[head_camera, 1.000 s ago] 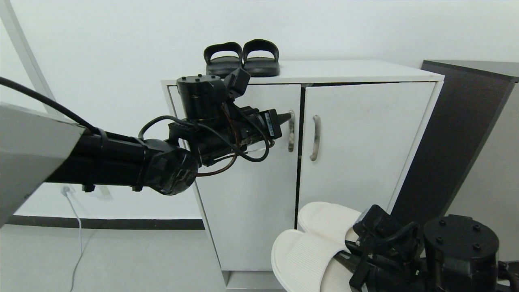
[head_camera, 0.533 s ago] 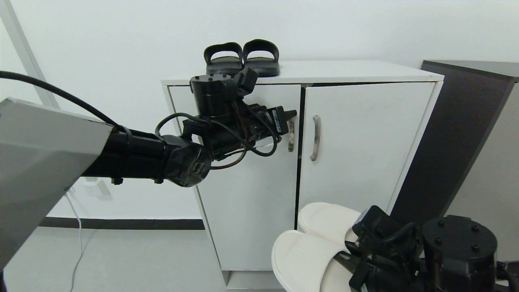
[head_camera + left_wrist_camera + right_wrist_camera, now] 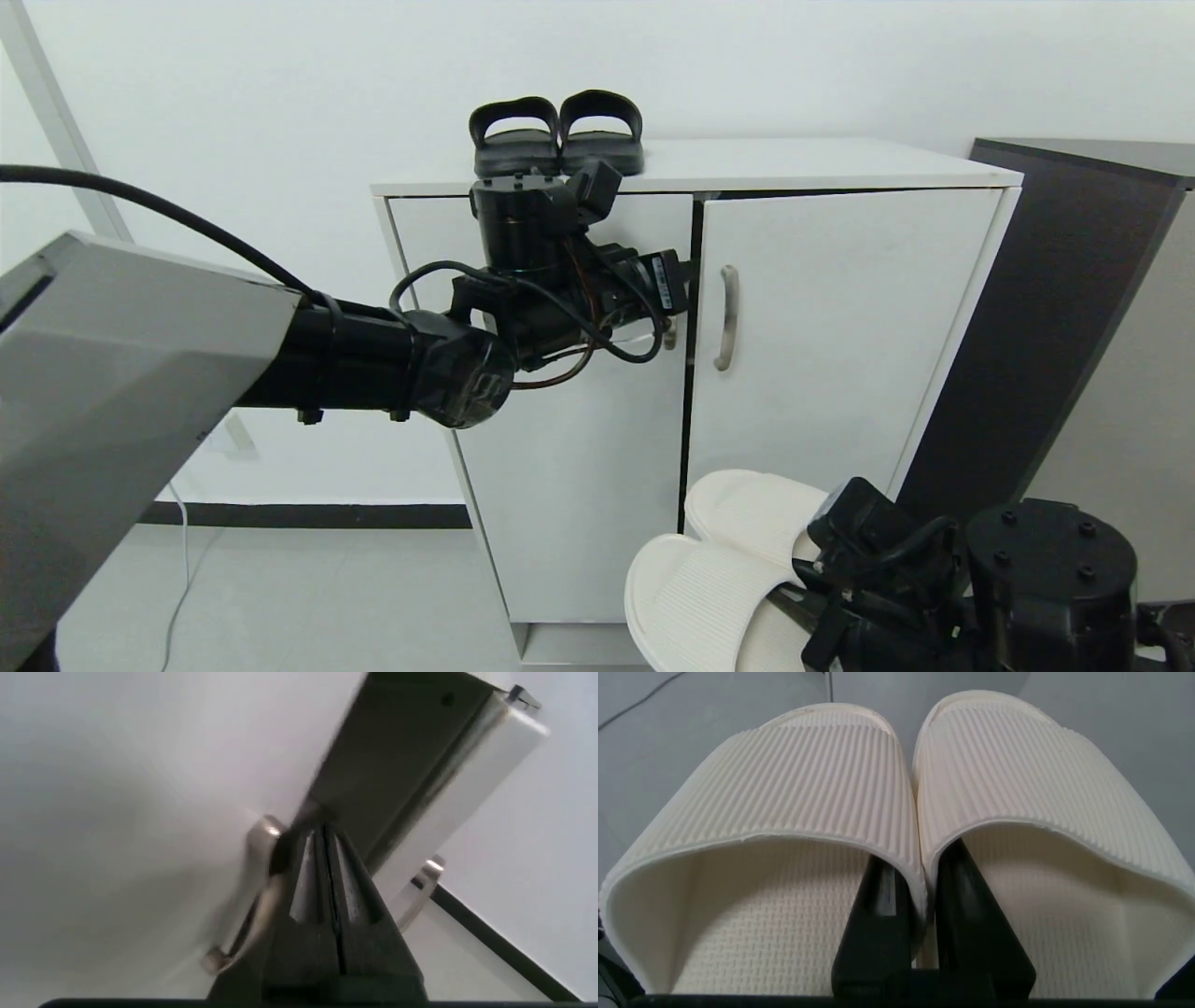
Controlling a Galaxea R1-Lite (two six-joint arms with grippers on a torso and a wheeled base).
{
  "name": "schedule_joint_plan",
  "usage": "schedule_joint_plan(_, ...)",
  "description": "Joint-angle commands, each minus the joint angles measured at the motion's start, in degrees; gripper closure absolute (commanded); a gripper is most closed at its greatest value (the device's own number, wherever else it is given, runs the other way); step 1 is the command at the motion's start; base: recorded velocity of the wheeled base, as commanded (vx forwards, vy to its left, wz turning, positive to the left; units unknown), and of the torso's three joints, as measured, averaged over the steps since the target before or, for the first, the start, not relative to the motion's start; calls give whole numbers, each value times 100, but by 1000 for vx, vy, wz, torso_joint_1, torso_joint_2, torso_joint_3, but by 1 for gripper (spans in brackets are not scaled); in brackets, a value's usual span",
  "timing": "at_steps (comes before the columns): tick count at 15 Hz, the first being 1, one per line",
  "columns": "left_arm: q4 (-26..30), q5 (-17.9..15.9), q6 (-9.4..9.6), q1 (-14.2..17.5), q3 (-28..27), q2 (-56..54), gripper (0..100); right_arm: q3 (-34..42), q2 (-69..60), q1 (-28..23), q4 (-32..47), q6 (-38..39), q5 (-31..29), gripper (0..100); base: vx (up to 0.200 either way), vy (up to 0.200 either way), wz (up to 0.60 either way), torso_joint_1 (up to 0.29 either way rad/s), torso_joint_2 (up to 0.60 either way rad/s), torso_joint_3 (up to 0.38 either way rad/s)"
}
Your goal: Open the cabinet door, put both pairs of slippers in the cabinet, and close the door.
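Head view: my left gripper [image 3: 680, 276], tips at the left door [image 3: 560, 448] of the cabinet [image 3: 840, 168]. The black slippers [image 3: 557, 135] stand above the fingers, on the cabinet top. My right gripper [image 3: 814, 586] sits low with the white slippers [image 3: 719, 560], probably kept ready for loading.

Left wrist view: fingers [image 3: 304, 882] pressed together, handle [image 3: 260, 873] just beside them, seemingly to hook it.

Right wrist view: fingers [image 3: 873, 915] clamp both white slippers' inner walls, so the pair travels as one.

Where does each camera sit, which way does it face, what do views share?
Head view: on the head, facing the cabinet front; both arms show.
Left wrist view: on the left arm, along the shut left gripper toward the door handles.
Right wrist view: on the right arm, along the right gripper clamping the white slippers.
Shared: head and right wrist views show the white slippers.
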Motion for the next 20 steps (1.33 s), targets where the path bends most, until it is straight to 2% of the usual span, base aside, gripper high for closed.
schedule_joint_plan(1,-19,-9,-1,-83,-7,14,100,13,12,22,6,-1,0,100,0,0,0,0,0,0)
schedule_joint_plan(3,-45,8,-1,-110,54,-3,100,75,12,145,24,-1,0,100,-200,0,0,2,2,0)
schedule_joint_plan(6,-370,-9,8,-294,538,-170,100,145,12,251,24,7,0,100,-200,0,0,2,-1,1)
schedule_joint_plan(7,-625,-27,26,-382,792,-232,100,145,20,277,24,7,0,100,-200,0,0,2,7,7)
schedule_joint_plan(9,-1020,-212,34,-769,1206,-408,100,145,29,295,32,7,0,100,-200,0,0,0,0,2)
schedule_joint_plan(11,-1073,-229,34,-874,1250,-460,100,145,47,295,24,7,0,100,-100,0,0,1,1,4)
schedule_joint_plan(13,-1161,-220,34,-699,1329,-487,100,145,47,286,15,7,-8,100,0,0,0,0,0,0)
schedule_joint_plan(15,-1451,-203,43,-523,1663,-654,100,145,47,277,6,7,-8,100,0,0,0,0,0,0)
schedule_joint_plan(17,-1759,-185,34,-162,2427,-1146,100,136,47,198,6,7,-8,100,0,0,0,0,0,0)
schedule_joint_plan(20,-1794,-194,34,585,4238,-2913,100,57,91,22,-3,34,-8,100,0,0,0,0,0,0)
